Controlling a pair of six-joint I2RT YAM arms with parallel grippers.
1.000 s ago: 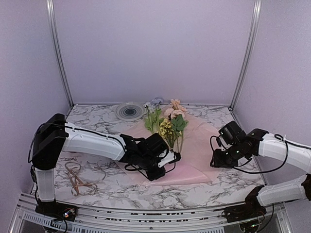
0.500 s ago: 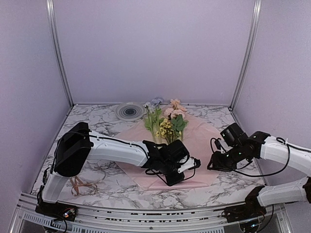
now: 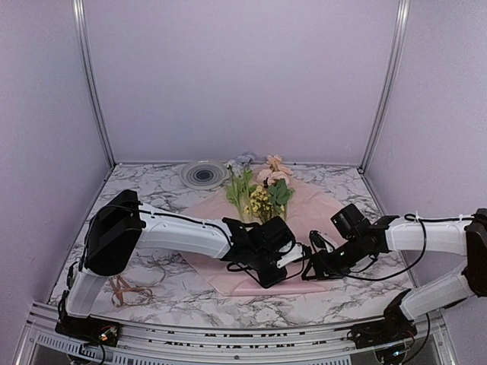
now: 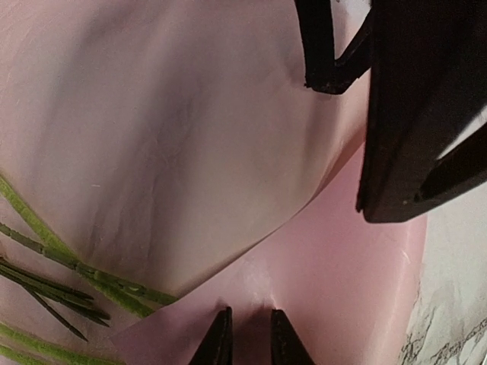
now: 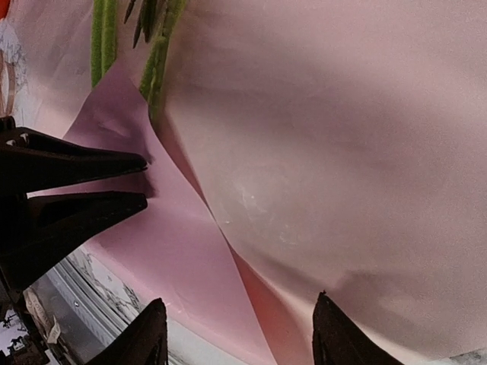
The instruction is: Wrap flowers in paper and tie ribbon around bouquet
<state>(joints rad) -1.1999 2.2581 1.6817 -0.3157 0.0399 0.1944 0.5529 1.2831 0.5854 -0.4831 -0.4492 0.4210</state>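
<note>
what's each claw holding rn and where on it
The left claw holds nothing, its fingertips resting on the paper's folded-over flap. The right claw is open over the paper, holding nothing.

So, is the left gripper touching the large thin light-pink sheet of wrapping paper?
Touching. The right wrist view shows the left gripper resting on the folded flap of the paper.
</note>
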